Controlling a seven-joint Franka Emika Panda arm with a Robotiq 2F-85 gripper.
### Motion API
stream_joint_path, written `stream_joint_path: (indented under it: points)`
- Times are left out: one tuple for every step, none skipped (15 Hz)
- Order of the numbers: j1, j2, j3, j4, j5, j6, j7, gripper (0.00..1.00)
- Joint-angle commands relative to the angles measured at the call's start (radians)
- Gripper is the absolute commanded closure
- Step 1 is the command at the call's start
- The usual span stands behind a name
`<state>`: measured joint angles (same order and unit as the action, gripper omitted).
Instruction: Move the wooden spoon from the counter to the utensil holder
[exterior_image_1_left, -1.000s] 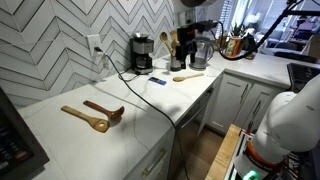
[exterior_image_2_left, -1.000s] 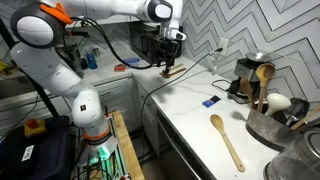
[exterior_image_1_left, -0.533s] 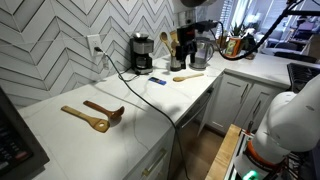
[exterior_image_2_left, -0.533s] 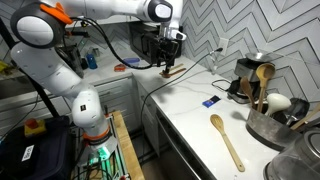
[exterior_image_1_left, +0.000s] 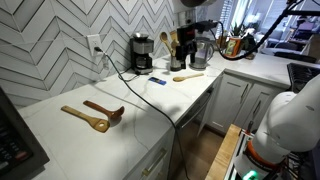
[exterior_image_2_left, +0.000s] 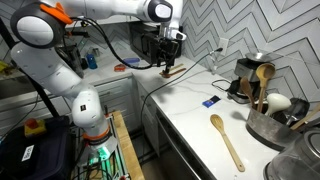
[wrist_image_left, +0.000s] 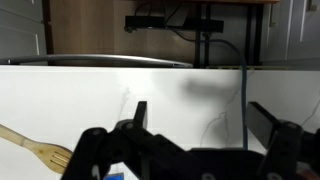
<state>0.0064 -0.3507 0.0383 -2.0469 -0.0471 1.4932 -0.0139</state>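
Observation:
The pale tan wooden spoon (exterior_image_1_left: 187, 76) lies flat on the white counter near the kettle. It also shows in the foreground of an exterior view (exterior_image_2_left: 226, 141) and at the lower left of the wrist view (wrist_image_left: 35, 150). The dark grey utensil holder (exterior_image_1_left: 175, 65) stands by the wall with wooden utensils sticking out of its top, and shows in an exterior view (exterior_image_2_left: 248, 90). My gripper (exterior_image_1_left: 196, 30) (exterior_image_2_left: 168, 60) hangs raised above the counter, apart from the spoon. Its fingers are spread wide and hold nothing in the wrist view (wrist_image_left: 200, 115).
A golden-orange spoon (exterior_image_1_left: 85, 119) and a dark reddish-brown utensil (exterior_image_1_left: 106, 108) lie at the counter's other end. A black coffee maker (exterior_image_1_left: 142, 52) and a glass kettle (exterior_image_1_left: 200, 55) flank the holder. A small blue item (exterior_image_1_left: 157, 82) and a dark cable (exterior_image_1_left: 150, 95) lie on the counter.

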Motion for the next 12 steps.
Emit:
stream_joint_path:
  points:
    - [0.001, 0.04, -0.014, 0.03, -0.006, -0.003, -0.011, 0.0]
    - [-0.002, 0.081, -0.023, 0.059, -0.023, 0.001, -0.045, 0.0]
    - [0.0, 0.108, -0.027, 0.08, -0.061, 0.008, -0.099, 0.0]
    - [-0.001, 0.136, -0.032, 0.103, -0.091, 0.03, -0.14, 0.0]
    - [0.001, 0.161, -0.039, 0.122, -0.114, 0.042, -0.193, 0.0]
    - [-0.003, 0.197, -0.047, 0.151, -0.147, 0.068, -0.241, 0.0]
    - [-0.005, 0.225, -0.053, 0.174, -0.168, 0.087, -0.278, 0.0]
    - [-0.009, 0.255, -0.061, 0.195, -0.184, 0.112, -0.317, 0.0]
    - [-0.015, 0.282, -0.071, 0.213, -0.186, 0.133, -0.355, 0.0]
    - [-0.02, 0.305, -0.078, 0.228, -0.192, 0.15, -0.385, 0.0]
    - [-0.028, 0.329, -0.086, 0.244, -0.191, 0.166, -0.407, 0.0]
    - [-0.018, 0.274, -0.071, 0.197, -0.174, 0.147, -0.349, 0.0]
